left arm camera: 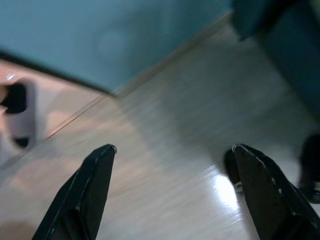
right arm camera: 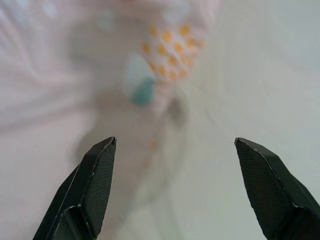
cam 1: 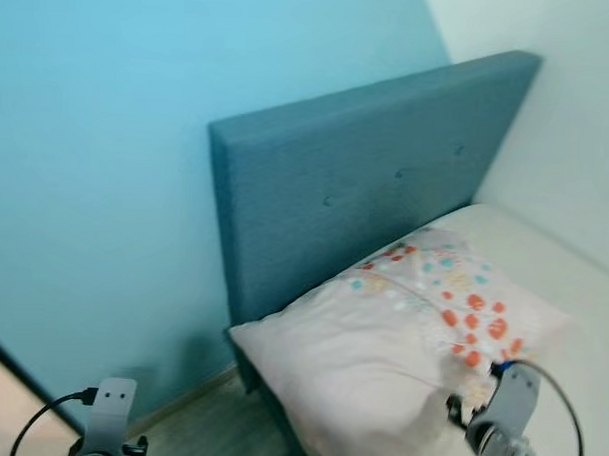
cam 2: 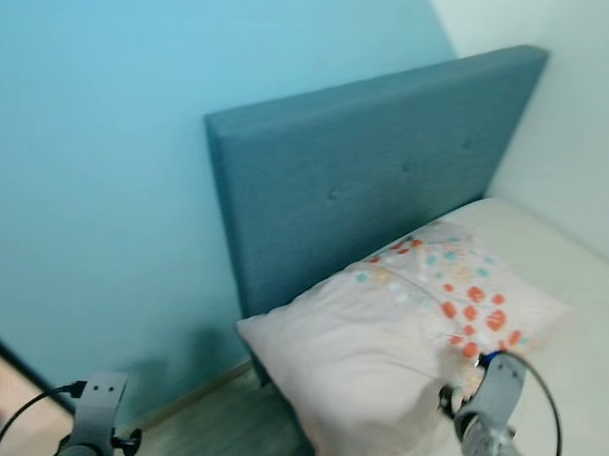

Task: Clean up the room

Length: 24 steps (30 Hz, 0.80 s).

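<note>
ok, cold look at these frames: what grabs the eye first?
The blue padded headboard against the bright turquoise wall, slanting across the head views. Next, the pale pillow with orange and teal dots lying on the bed at the headboard's foot. The right hand hangs open over the pillow; the left hand is open over the pale wooden floor.

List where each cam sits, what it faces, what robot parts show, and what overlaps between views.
Left eye view: head camera, looking forward and down at the pillow, blue headboard and bed; both wrists show at the bottom.
Right eye view: the other eye of the same stereo camera, same scene, slightly offset.
Left wrist view: looks along the open left gripper at the wooden floor by the blue wall.
Right wrist view: looks along the open right gripper at the pillow's patterned edge.
Shared: the pillow shows in both eye views and the right wrist view.
</note>
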{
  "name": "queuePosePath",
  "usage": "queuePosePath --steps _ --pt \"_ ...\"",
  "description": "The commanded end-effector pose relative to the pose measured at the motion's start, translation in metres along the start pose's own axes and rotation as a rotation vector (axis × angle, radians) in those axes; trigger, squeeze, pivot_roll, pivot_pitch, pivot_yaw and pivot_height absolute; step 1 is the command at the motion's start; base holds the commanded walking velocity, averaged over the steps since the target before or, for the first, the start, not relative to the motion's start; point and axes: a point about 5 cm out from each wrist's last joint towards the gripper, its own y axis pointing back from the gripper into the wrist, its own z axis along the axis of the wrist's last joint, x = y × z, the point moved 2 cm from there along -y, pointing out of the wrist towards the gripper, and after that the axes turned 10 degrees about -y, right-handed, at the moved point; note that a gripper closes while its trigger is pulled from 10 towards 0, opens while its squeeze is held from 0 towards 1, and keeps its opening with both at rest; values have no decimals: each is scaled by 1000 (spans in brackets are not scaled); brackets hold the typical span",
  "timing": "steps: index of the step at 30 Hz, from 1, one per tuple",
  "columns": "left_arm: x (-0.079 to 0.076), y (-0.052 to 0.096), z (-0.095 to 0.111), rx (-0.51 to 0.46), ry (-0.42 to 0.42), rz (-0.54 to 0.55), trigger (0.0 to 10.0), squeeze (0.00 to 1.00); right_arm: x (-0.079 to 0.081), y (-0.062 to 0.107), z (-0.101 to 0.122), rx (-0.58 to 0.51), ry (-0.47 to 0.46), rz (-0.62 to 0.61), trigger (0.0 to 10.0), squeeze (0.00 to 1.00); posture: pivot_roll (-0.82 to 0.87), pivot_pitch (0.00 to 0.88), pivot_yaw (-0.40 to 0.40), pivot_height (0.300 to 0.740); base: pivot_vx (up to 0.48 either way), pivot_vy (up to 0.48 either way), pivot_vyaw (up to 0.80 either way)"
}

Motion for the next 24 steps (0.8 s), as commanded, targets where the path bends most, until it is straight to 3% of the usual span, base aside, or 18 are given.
queuePosePath --steps 1,4,9,22,24 --pt "-10 8 -36 139 -34 -21 10000 0 -1 2 -20 51 37 -3 10000 0 70 0 -42 731 -405 0 0" --pt "-18 15 -59 229 -51 -38 10000 0 -11 6 -47 123 45 -32 10000 0 53 0 -35 731 -455 0 0" --pt "-23 21 -74 267 -70 -66 10000 0 -24 12 -70 178 60 -57 10000 0 44 0 -34 731 -480 0 0" --pt "-25 16 -61 243 -86 -71 10000 0 -39 22 -100 274 150 -105 10000 0 43 0 -32 731 -480 0 0" --pt "-25 15 -59 236 -90 -75 10000 0 -40 24 -106 291 152 -106 10000 0 43 0 -32 731 -416 0 -775"
